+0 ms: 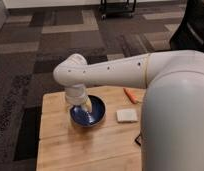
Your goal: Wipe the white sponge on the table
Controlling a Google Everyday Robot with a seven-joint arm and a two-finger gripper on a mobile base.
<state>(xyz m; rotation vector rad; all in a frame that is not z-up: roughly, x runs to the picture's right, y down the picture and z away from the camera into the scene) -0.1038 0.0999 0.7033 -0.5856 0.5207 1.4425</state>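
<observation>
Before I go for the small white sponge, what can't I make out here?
- Camera view: the claw, over the round blue bowl, hides part of its inside.
- The robot's white arm covers the light wooden table's right side and most of a dark object there.
- Thin orange object: too small to identify.
</observation>
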